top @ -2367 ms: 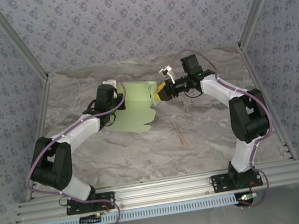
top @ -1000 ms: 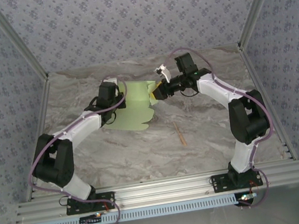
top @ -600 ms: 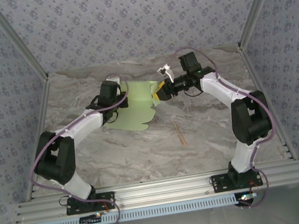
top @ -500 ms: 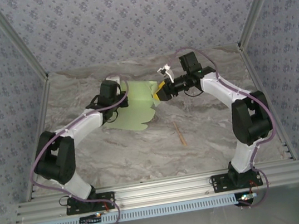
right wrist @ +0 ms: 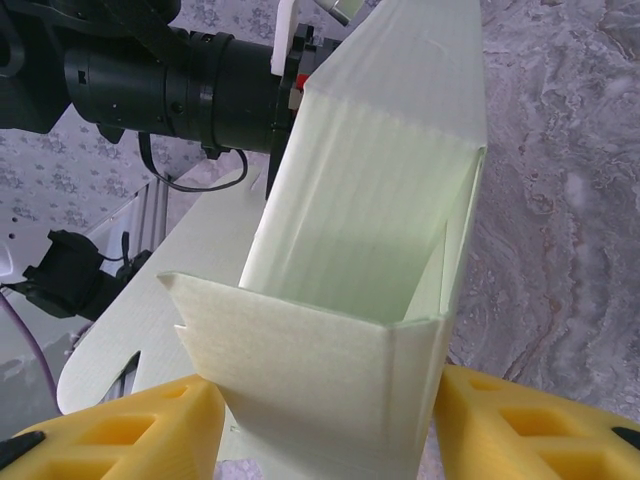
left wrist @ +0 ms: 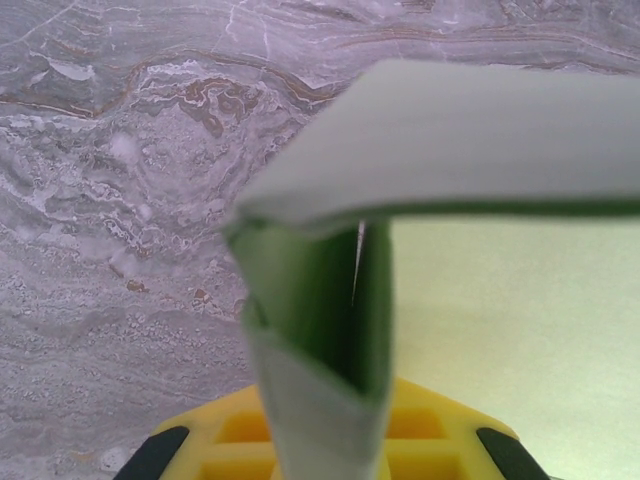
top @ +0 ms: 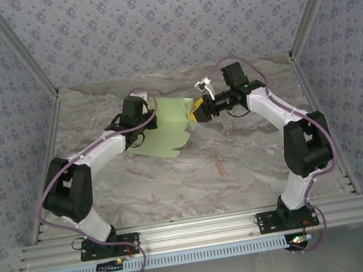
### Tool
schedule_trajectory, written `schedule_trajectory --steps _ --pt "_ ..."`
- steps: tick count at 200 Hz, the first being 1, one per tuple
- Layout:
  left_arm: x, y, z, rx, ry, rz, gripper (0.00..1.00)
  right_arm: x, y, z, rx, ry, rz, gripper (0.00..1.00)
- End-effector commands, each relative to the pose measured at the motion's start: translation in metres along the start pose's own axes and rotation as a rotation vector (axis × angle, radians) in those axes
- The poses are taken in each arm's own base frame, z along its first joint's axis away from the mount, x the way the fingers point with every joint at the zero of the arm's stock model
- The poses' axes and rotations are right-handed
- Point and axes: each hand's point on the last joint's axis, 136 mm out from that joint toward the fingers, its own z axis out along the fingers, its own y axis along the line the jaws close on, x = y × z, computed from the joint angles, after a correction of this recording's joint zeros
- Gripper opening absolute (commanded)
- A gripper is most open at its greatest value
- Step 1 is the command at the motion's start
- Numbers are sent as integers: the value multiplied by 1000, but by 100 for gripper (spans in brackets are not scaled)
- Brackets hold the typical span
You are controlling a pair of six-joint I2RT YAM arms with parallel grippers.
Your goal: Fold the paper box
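Up at the far middle of the grey marbled bench [top: 176,191], seen from the top camera, the pale green thin card paper box [top: 167,128] sits half folded between the two arms. Its near part is a flat sheet with scalloped tabs, and its far part stands up. The left arm [top: 102,151] comes at it from the left and the right arm [top: 276,105] from the right, and both the left jaws and the right jaws are at the raised far part. A thin tan wooden stick [top: 218,161] lies on the bench nearer the camera, apart from the box.

Left wrist view: the left jaws are clamped tight on a folded strip of the paper box [left wrist: 320,330]. The strip runs up from the yellow pads [left wrist: 440,445] and bends into a wider panel across the top, with bench [left wrist: 120,200] behind on the left.

Right wrist view: the box [right wrist: 380,180] looks like an open trough running away from the camera, with a notched flap across its near end. The right jaws are spread wide, yellow pads [right wrist: 110,430] either side of that near end and right up against the card — can't tell if they're actually squeezing it. The left arm's black wrist [right wrist: 170,85] sits at the trough's far end.
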Motion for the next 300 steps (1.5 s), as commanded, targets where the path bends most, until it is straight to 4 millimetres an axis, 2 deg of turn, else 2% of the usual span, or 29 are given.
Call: schedule_trajectory --steps 1,79,103,143,179,191,220,257,300 --pt "11 21 10 -99 39 12 0 -18 37 -11 -118 -56 -46 58" --pt "13 29 12 -115 48 3 0 -17 35 -13 -108 -65 -40 60" --pt "14 28 13 -108 53 0 0 -17 41 0 -124 -48 -46 55" --pt "16 26 13 -99 60 -5 0 -19 36 12 -87 -39 -48 49" --pt "16 23 11 -96 59 1 0 -23 16 21 50 -41 -5 43" --pt "16 25 11 -105 59 4 0 -23 15 23 64 -43 8 46" --pt "20 31 14 -141 68 15 0 -19 28 31 28 -31 9 55" --pt "23 34 20 -165 86 25 0 -18 37 40 39 -7 9 58" --pt "23 33 22 -185 90 45 0 -20 17 57 213 7 104 58"
